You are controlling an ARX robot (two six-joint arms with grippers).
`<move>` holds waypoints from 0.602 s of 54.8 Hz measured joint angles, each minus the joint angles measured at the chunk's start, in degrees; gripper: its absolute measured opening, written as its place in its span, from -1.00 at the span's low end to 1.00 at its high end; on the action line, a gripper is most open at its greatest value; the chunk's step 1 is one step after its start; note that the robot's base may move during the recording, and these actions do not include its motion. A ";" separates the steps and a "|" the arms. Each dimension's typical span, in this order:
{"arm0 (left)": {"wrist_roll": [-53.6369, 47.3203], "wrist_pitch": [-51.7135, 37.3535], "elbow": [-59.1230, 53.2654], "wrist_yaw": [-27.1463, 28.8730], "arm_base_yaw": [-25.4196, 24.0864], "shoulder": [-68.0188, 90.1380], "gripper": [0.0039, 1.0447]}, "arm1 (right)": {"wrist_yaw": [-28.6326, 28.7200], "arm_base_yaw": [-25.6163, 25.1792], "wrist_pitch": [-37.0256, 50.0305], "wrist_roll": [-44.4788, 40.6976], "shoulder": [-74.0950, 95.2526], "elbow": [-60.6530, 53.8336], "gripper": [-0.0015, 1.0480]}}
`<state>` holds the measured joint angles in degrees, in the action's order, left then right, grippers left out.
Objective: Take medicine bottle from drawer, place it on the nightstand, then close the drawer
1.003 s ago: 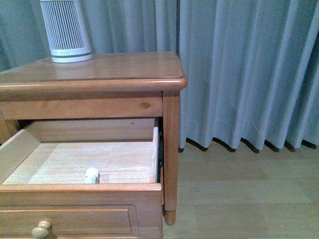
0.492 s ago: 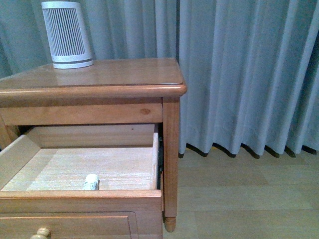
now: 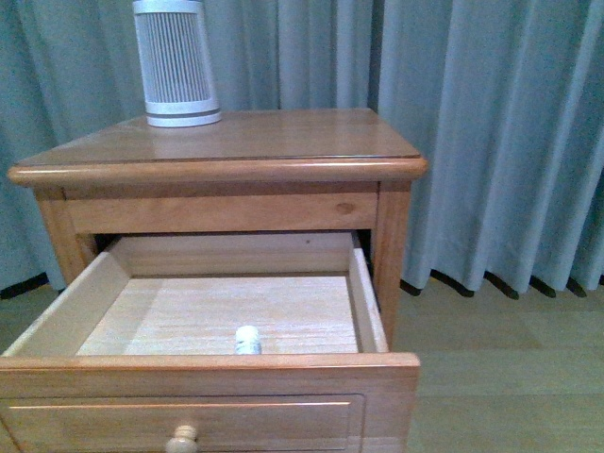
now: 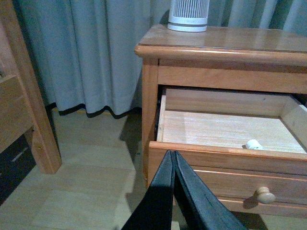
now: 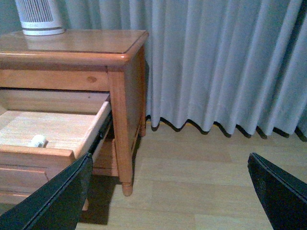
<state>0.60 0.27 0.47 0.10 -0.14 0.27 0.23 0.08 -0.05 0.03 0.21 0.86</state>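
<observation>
wooden drawer (image 3: 208,377), one medicine bottle (image 3: 247,340) inside

Nightstand (image 3: 283,142): standing on the floor (image 3: 510,368), in front of the curtain (image 3: 491,123).
Cylinder (image 3: 175,61): sitting on the nightstand's top, at its back left.
Drawer (image 3: 217,373): sticking out forward from under the top.
Bottle (image 3: 247,340): resting in the drawer, just behind its front wall, about midway across.
Knob (image 3: 181,440): sitting on the drawer front, below the bottle and to its left.
</observation>
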 joint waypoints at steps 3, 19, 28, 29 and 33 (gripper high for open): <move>0.00 0.00 0.00 0.00 0.00 0.00 -0.94 | 0.00 0.00 0.00 0.00 0.00 0.00 0.87; -0.02 -0.02 0.02 -0.44 0.00 -0.02 -0.94 | -0.50 0.02 -0.02 0.00 0.00 0.00 0.87; 0.00 0.00 0.00 -0.04 0.00 -0.02 -0.56 | 0.02 0.00 -0.02 0.00 0.00 0.00 0.87; 0.00 0.00 0.00 -0.02 0.00 -0.02 -0.49 | 0.00 0.00 -0.02 0.00 0.00 0.00 0.87; -0.02 -0.02 0.00 -0.07 0.00 -0.02 -0.25 | 0.00 0.00 -0.02 0.00 0.00 0.00 0.87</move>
<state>0.58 0.25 0.47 0.03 -0.14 0.25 0.23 0.08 -0.08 0.03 0.21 0.86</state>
